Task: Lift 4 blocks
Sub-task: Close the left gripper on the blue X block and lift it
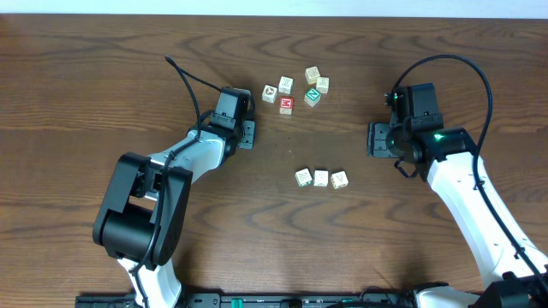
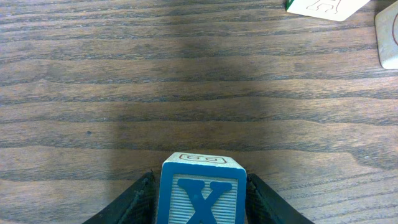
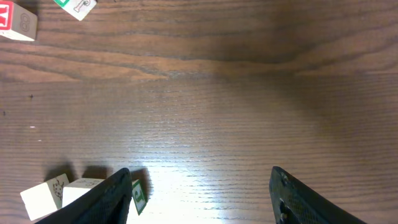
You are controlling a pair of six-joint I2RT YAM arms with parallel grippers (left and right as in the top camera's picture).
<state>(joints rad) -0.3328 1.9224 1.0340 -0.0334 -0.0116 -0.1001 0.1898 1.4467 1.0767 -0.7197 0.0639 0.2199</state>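
Left wrist: blue X block [image 2: 202,200] on counter [image 2: 199,81], centred inside left claw [image 2: 200,179], fingers hugging both sides; clamped or not, cannot tell. Right claw [image 3: 200,173] apart, empty. Three cream blocks [image 1: 321,178] in row, nearer right arm, off to its left.

Overhead: fixed, straight down, far, covers the whole dark wood-grain table [image 1: 86,68]. Wrist cams: low, near the tabletop, angled forward-down. Right wrist and overhead share the row of three cream wooden cubes [image 1: 321,178].
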